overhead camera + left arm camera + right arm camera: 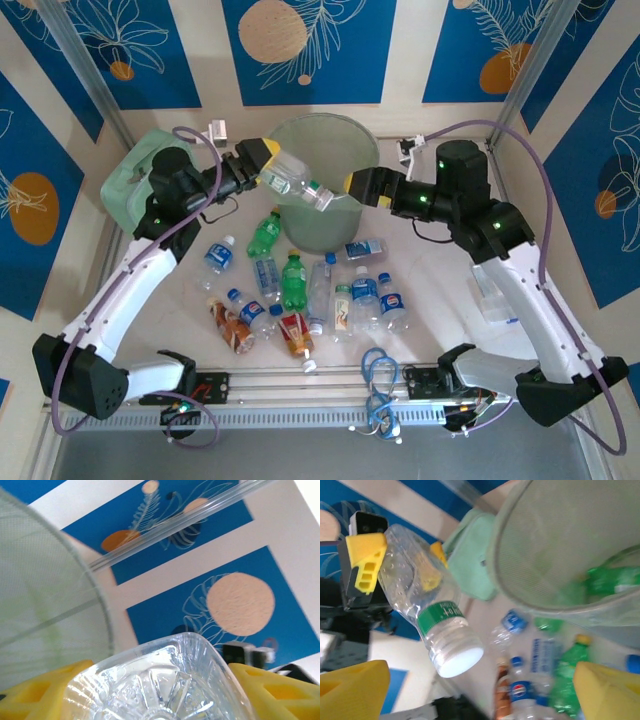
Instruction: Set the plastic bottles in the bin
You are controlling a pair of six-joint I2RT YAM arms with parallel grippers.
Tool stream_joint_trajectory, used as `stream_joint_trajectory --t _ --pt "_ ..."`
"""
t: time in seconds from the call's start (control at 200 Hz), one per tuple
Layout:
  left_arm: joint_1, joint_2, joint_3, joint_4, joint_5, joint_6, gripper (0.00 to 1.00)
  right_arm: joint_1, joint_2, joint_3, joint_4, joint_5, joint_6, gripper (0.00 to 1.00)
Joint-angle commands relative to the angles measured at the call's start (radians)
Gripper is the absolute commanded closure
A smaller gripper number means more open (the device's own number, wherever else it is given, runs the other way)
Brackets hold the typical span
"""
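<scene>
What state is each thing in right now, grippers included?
Left gripper: shut on the base of the clear bottle.
Right gripper: open, holding nothing.
Clear bottle: held tilted over the bin, white end toward the right gripper.
Bin: upright, top open.
Loose bottles: lying on the table in front of the bin.

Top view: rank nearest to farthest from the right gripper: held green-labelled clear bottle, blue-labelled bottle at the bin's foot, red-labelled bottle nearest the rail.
From the right gripper:
1. Clear green-labelled plastic bottle, just left.
2. Blue-labelled clear bottle, at the bin's foot.
3. Red-labelled bottle, near row.
</scene>
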Motion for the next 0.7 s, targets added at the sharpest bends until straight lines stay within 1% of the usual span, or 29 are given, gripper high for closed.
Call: stream_joint_trajectory --t 0.0,0.165,0.265,0.36,0.485,0.695 --pt "0.008 -0.021 -0.009 0.227 0.026 -0.095 0.54 -0.011 0.02 -0.052 0.168 -0.303 0.139 0.08" --pt "0.008 -0.023 -0.027 0.284 0.03 -0.126 0.54 -0.003 0.034 -0.098 0.318 -0.371 0.228 0.13" --pt "0.008 -0.024 -0.039 0.304 0.028 -0.138 0.54 0.002 0.046 -0.113 0.396 -0.395 0.277 0.14" --pt "0.009 -0.023 -0.042 0.317 0.029 -0.144 0.54 0.009 0.059 -0.11 0.41 -0.39 0.284 0.15" --pt "0.008 -0.024 -0.047 0.329 0.029 -0.148 0.54 0.013 0.075 -0.101 0.446 -0.392 0.303 0.23" --pt "0.008 -0.024 -0.06 0.336 0.032 -0.152 0.54 0.032 0.11 -0.067 0.452 -0.387 0.3 0.31"
